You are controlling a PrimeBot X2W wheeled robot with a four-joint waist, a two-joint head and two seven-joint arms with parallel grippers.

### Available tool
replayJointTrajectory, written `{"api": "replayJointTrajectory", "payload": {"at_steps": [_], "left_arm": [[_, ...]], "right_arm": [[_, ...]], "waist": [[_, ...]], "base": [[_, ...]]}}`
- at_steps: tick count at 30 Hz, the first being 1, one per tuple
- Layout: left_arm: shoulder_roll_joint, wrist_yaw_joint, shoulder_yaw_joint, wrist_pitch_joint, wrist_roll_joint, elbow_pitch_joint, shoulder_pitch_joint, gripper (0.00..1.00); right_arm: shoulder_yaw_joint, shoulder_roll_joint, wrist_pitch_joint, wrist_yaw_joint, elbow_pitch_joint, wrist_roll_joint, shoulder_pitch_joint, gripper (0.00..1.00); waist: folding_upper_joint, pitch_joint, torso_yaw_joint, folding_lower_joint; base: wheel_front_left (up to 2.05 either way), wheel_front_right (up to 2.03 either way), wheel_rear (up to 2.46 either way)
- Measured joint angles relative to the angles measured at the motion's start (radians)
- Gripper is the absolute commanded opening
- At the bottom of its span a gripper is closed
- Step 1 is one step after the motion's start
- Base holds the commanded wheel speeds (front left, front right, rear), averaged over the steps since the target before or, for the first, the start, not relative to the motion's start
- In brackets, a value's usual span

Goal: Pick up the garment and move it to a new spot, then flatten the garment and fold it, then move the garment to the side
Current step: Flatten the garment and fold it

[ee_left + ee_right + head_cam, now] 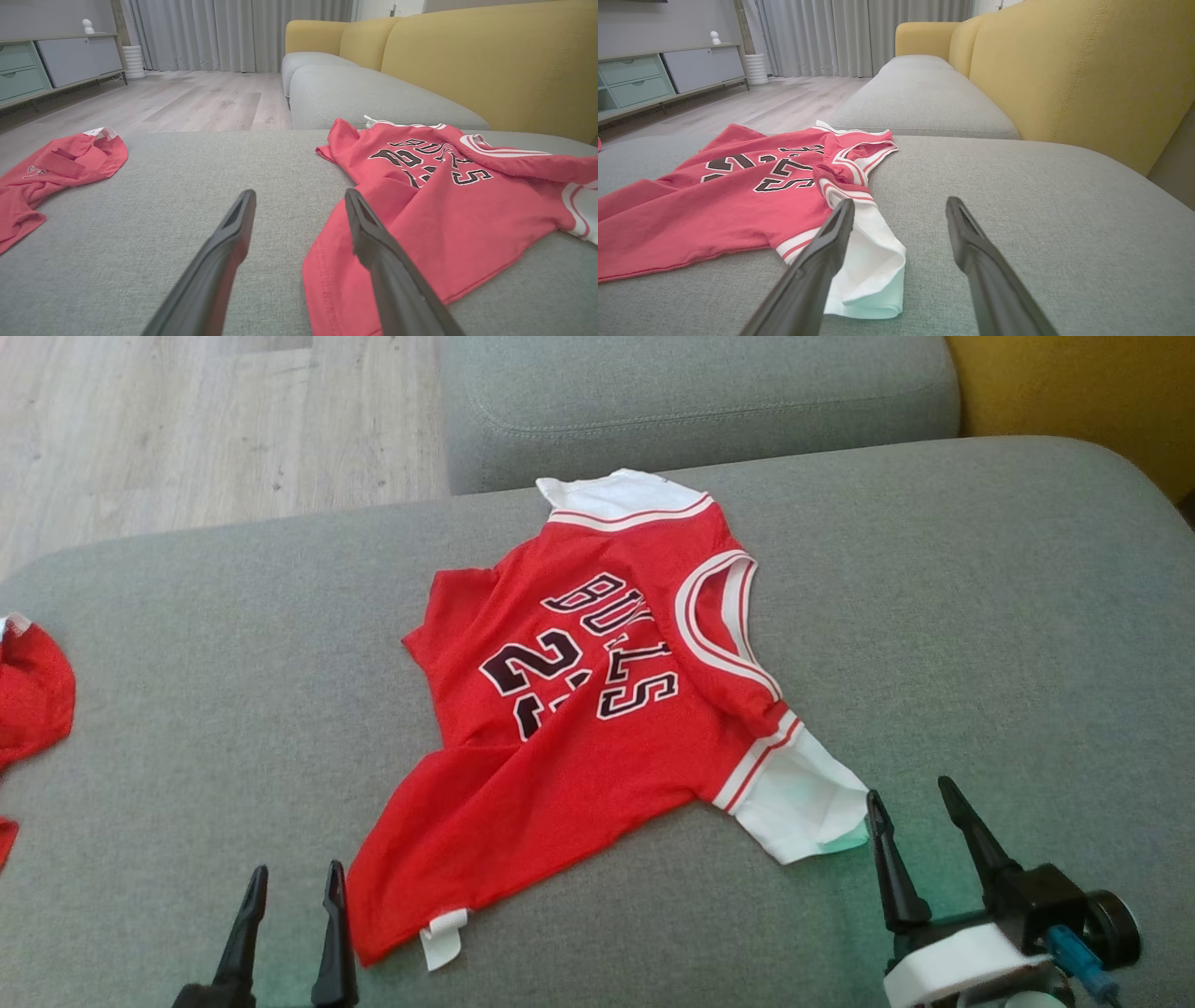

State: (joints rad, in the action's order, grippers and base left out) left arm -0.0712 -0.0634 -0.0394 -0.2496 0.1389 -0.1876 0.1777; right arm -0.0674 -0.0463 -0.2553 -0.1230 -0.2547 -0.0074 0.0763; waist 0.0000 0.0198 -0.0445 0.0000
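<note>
A wide grey sofa seat (187, 616) stretches from left to right, with pale wood floor (187, 420) beyond its far left edge. At the far left edge of the seat lies a crumpled red cloth (33, 686) with a bit of white trim, well apart from everything else. At the near left, the left gripper (296, 868) points away over the cushion with its 2 dark fingers spread wide and nothing between them. Its right finger is just beside the near left corner of the jersey. The red jersey (579, 709) lies in the middle of the seat, front side up, mostly spread out but creased. Black letters edged in white read "BULLS" above the number 23, and a fold partly hides the digits. Its hem faces near left, where a small white tag (442, 938) sticks out, and its striped white neckline faces right. 1 white sleeve lies at the far side. The other white sleeve (873, 275) lies at the near right, rumpled. Just right of that sleeve is the right gripper (910, 790), its 2 fingers also wide apart and holding nothing. Whether its left finger touches the sleeve cannot be told. A second grey cushion (691, 401) sits farther back, and a yellow backrest (1074, 392) rises at the far right.
</note>
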Motion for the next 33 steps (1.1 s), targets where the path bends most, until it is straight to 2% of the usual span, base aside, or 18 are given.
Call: {"api": "replayJointTrajectory", "payload": {"at_steps": [5, 9, 12, 23, 33], "left_arm": [[0.006, -0.008, 0.005, 0.0, -0.012, -0.005, 0.003, 1.0], [0.008, -0.024, -0.03, -0.001, -0.029, -0.039, 0.033, 1.0], [0.007, -0.033, -0.066, 0.005, -0.039, -0.076, 0.056, 1.0], [-0.004, -0.043, -0.123, 0.034, -0.051, -0.134, 0.005, 1.0], [-0.02, -0.051, -0.153, 0.027, -0.051, -0.201, -0.085, 1.0]], "right_arm": [[-0.004, 0.0, 0.0, 0.0, -0.001, 0.002, -0.003, 1.0], [-0.002, 0.0, 0.0, 0.0, -0.009, -0.002, -0.007, 1.0], [-0.001, 0.0, 0.01, 0.0, -0.064, -0.029, -0.023, 1.0], [-0.01, -0.001, 0.187, 0.0, -0.224, -0.073, -0.148, 1.0], [0.003, -0.001, 0.178, 0.0, -0.318, -0.07, -0.222, 1.0]], "waist": [[0.0, -0.004, 0.001, 0.0001], [0.0, -0.01, -0.002, 0.0], [0.0, -0.011, 0.001, 0.0], [0.0, 0.027, 0.019, 0.0], [0.0, 0.08, 0.025, 0.0001]], "base": [[0.0, 0.0, 0.0], [0.0, 0.0, 0.0], [0.0, 0.0, 0.0], [0.0, 0.0, 0.0], [0.0, 0.0, 0.0]]}}
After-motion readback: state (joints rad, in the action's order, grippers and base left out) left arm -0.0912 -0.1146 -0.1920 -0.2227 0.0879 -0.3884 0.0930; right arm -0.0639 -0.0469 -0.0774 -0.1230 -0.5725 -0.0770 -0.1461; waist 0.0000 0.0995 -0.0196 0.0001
